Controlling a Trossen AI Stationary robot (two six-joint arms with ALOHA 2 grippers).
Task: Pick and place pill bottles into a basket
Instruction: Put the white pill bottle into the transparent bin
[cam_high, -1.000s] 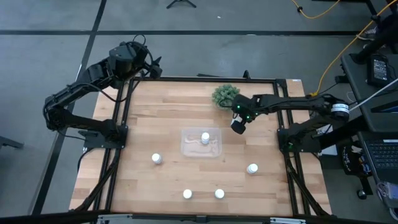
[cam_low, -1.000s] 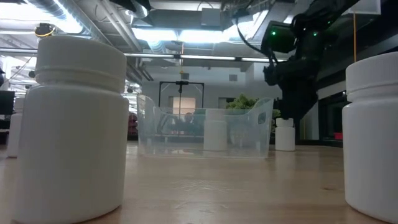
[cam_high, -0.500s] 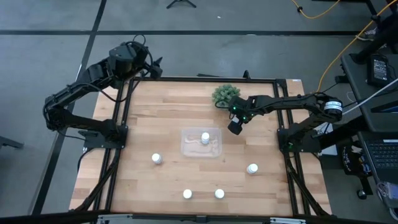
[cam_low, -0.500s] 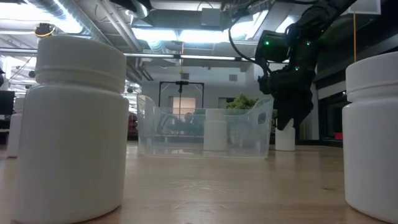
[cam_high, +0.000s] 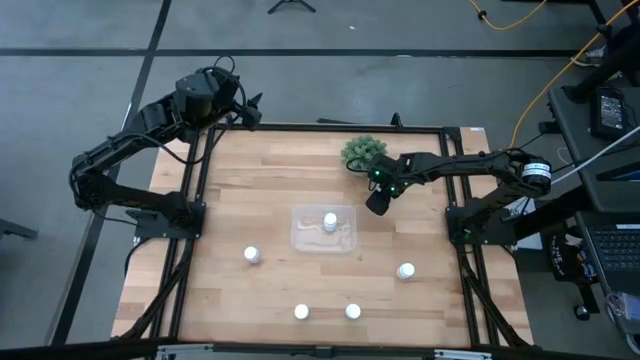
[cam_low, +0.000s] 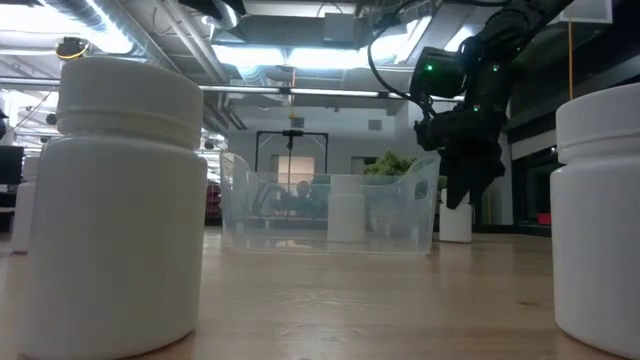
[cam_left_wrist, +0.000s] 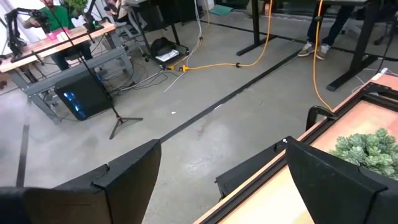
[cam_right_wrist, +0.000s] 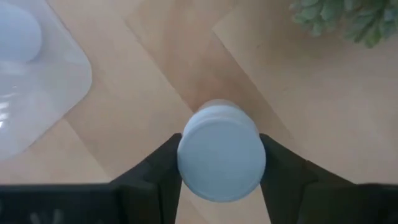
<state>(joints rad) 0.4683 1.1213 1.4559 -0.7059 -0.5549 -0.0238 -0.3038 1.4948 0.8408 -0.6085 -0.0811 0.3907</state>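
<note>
My right gripper (cam_high: 378, 204) is low over the table, right of the basket (cam_high: 323, 231) and near the green plant (cam_high: 362, 152). It is shut on a white pill bottle (cam_right_wrist: 219, 152), which is hidden under it in the high view. One bottle (cam_high: 330, 221) stands in the clear basket. Several more stand on their bases on the wood: one left of the basket (cam_high: 252, 255), two near the front edge (cam_high: 301, 312) (cam_high: 352, 311) and one at the right (cam_high: 405, 271). My left gripper (cam_left_wrist: 217, 186) is open and empty beyond the far left corner (cam_high: 250, 110). My right gripper has the bottle's upper part between its two fingers (cam_right_wrist: 158, 168), one on each side of the cap (cam_right_wrist: 186, 158). The fingers come from above, pointing down. The bottle stands upright with its base on the table (cam_low: 455, 232).
The plant (cam_right_wrist: 348, 18) is just behind the held bottle and the basket's corner (cam_right_wrist: 37, 93) just left of it. Two bottles (cam_low: 130, 200) (cam_low: 600, 220) stand close to the low camera. A black frame borders the table (cam_high: 452, 220).
My right gripper has come down over the bottle beside the basket and moved slightly toward the table's left; in the last half second it has stayed almost still. The bottle has stayed standing on the table.
</note>
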